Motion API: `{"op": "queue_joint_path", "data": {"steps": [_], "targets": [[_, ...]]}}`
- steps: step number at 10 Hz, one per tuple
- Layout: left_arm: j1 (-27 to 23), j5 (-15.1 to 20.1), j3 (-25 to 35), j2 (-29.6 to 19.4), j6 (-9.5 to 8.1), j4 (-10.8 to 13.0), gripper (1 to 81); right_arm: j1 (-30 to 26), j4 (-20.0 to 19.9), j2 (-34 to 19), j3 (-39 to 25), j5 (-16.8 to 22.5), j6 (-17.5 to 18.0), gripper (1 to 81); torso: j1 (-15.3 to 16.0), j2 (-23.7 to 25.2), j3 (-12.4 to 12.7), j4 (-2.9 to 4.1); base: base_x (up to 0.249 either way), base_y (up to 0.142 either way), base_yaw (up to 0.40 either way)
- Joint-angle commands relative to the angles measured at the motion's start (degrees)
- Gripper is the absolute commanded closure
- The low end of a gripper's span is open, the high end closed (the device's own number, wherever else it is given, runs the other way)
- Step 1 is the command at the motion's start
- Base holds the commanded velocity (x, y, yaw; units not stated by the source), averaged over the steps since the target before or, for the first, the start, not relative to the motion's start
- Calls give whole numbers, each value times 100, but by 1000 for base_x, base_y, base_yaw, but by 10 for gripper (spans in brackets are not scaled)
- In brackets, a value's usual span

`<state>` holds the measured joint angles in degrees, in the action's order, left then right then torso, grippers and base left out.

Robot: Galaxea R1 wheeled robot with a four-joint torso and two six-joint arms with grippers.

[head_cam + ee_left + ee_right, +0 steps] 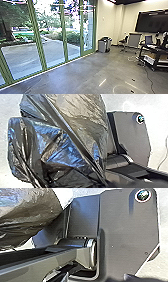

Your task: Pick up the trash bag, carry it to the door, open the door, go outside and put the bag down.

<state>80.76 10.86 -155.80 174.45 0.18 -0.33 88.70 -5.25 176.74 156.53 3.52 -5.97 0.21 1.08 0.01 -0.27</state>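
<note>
a gray floor [82, 75] runs along a tall glass wall framed in green [39, 42], cut off at the top and left of the head view; which panel is a door i can't tell. beyond it lies a paved yard [25, 55], edged with planting. a dark screen [151, 22] hangs on the far wall, its right end cut off. below it a black cart [162, 50] is cropped too, its load hard to make out, and a gray-backed chair [134, 40] stands beside it. the trash bag [62, 144], dark, shiny and creased, is up close at the left wrist, top cropped, contents hidden; part of it enters the right wrist view. whether either gripper is spread, pressed together or pinching the bag, i can't tell. a gray bin [102, 46] stands near the glass; a thin cable [150, 80] trails from the cart.
</note>
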Motion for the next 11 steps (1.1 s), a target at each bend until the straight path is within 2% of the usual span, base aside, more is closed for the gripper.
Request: {"op": "queue_joint_path", "data": {"steps": [1, 7, 11], "targets": [[-364, 355, 14, 12, 34, 33, 811, -286, 51, 39, -18, 368, -27, 10, 0, 0, 0, 0, 153, -74, 0], [-363, 355, 14, 3, 34, 24, 811, -277, 51, 31, -18, 360, -27, 10, -5, 2, 0, 0, 153, -71, 0], [-363, 355, 14, 3, 34, 24, 811, -278, 51, 31, -18, 360, -27, 10, -7, 2, 0, 0, 153, 0, 0]]}}
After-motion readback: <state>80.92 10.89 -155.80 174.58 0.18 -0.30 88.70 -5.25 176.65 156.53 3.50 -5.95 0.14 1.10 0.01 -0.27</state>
